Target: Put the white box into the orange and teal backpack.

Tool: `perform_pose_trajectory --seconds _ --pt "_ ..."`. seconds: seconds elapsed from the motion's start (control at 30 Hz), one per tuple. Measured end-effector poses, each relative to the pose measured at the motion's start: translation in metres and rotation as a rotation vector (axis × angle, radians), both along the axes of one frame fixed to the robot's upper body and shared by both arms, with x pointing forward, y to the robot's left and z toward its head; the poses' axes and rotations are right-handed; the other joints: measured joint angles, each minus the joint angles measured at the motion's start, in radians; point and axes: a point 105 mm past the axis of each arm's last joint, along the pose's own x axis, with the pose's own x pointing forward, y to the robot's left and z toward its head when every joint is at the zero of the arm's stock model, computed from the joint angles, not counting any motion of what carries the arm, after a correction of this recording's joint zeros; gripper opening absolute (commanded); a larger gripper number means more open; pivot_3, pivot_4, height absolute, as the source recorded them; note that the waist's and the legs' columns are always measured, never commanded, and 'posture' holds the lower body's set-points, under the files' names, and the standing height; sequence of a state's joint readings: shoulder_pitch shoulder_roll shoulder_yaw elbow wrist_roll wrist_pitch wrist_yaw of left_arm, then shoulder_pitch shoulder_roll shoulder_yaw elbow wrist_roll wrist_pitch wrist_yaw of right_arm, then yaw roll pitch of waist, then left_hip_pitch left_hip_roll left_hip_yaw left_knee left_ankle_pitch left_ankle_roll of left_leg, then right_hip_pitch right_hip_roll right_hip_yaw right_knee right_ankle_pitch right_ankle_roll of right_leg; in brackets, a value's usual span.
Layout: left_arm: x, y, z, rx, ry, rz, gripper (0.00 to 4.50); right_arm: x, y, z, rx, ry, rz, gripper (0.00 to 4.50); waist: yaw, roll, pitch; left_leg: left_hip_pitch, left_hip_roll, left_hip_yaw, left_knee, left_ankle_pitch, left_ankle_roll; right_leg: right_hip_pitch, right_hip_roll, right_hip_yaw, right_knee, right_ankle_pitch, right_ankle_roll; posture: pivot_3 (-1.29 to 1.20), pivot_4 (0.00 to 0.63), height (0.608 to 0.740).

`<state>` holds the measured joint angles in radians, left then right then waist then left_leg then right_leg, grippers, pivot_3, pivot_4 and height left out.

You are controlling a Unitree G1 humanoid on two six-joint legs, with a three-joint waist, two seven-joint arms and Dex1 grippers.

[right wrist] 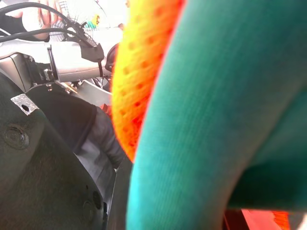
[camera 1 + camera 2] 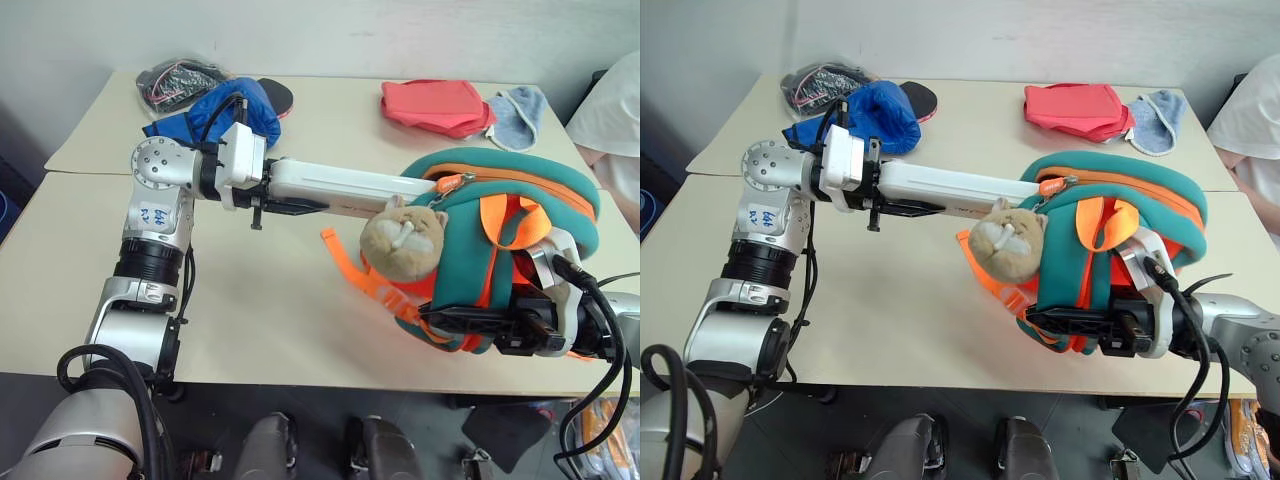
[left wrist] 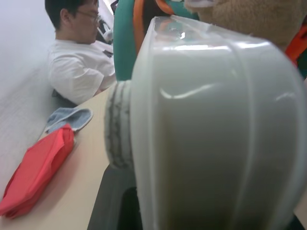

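white plastic leads the head views: the white box [image 2: 335, 188] lies level above the table [image 2: 250, 300], its far end already at the zippered mouth of the orange and teal backpack [image 2: 520, 190]. my left gripper [image 2: 262, 192] is clamped on its near end. my right gripper [image 2: 455, 328] is closed on the bag's lower edge, holding it upright. in my left wrist view the box hides most of the opening; my right wrist view shows teal trim pinched close. to finish well, i should push straight along the box's length, holding the bag steady.
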<state>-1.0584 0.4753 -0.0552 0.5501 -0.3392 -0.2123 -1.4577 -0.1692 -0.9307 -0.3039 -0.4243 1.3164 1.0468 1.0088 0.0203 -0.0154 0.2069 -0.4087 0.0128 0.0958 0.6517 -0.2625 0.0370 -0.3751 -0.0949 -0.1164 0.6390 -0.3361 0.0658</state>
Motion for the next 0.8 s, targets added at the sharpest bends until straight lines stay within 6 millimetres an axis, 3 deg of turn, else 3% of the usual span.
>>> perform_pose_trajectory --seconds 0.1,0.27,0.47,0.53,0.6,0.7,0.8 --pt "-0.002 -0.008 -0.001 -0.006 0.049 -0.032 1.24 0.001 -0.001 -0.001 -0.012 -0.003 -0.004 0.02 0.002 0.0 0.0 0.001 0.0 0.0 0.0 0.0 0.0 0.0 0.0 0.0 0.002 0.0 0.0 0.0 0.15 0.74" --pt "0.007 -0.061 -0.013 0.106 0.227 -0.048 1.24 0.003 -0.003 -0.003 -0.034 -0.023 -0.006 0.02 0.011 0.0 0.0 0.0 -0.001 -0.001 0.002 -0.001 0.003 0.0 -0.001 0.0 0.002 0.001 0.001 0.0 0.15 0.74" --pt "0.012 -0.13 -0.038 0.096 0.443 0.006 1.24 0.007 -0.003 -0.006 -0.06 -0.038 -0.016 0.02 0.005 0.0 0.0 -0.001 -0.001 0.0 0.001 -0.002 0.004 0.0 -0.001 0.001 -0.001 0.001 0.002 0.0 0.15 0.74" --pt "0.009 -0.144 -0.042 0.083 0.484 0.006 1.94 0.008 -0.003 -0.006 -0.06 -0.04 -0.02 0.0 0.001 0.0 0.0 -0.001 -0.001 0.0 0.001 -0.001 0.003 0.0 -0.001 0.001 0.0 0.001 0.002 0.0 0.15 0.74" --pt "0.01 -0.145 -0.04 0.047 0.51 0.024 2.45 0.009 -0.003 -0.007 -0.061 -0.041 -0.036 0.0 -0.001 0.0 0.0 0.0 -0.001 0.0 0.0 0.0 0.001 0.0 -0.001 0.001 0.0 0.001 0.002 0.0 0.15 0.74" --pt "0.013 -0.134 -0.036 -0.013 0.505 0.038 3.32 0.012 -0.001 -0.009 -0.052 -0.05 -0.061 0.0 -0.001 0.0 0.0 0.001 0.0 -0.001 -0.002 0.002 -0.002 -0.001 0.0 0.001 0.001 0.001 0.002 0.0 0.15 0.74" --pt "0.021 -0.106 -0.028 -0.056 0.498 0.059 4.13 0.013 0.0 -0.011 -0.05 -0.055 -0.082 0.0 -0.008 0.0 0.0 0.001 0.0 0.0 -0.002 0.002 -0.002 -0.001 0.0 0.001 0.002 0.001 0.001 0.0 0.15 0.74"
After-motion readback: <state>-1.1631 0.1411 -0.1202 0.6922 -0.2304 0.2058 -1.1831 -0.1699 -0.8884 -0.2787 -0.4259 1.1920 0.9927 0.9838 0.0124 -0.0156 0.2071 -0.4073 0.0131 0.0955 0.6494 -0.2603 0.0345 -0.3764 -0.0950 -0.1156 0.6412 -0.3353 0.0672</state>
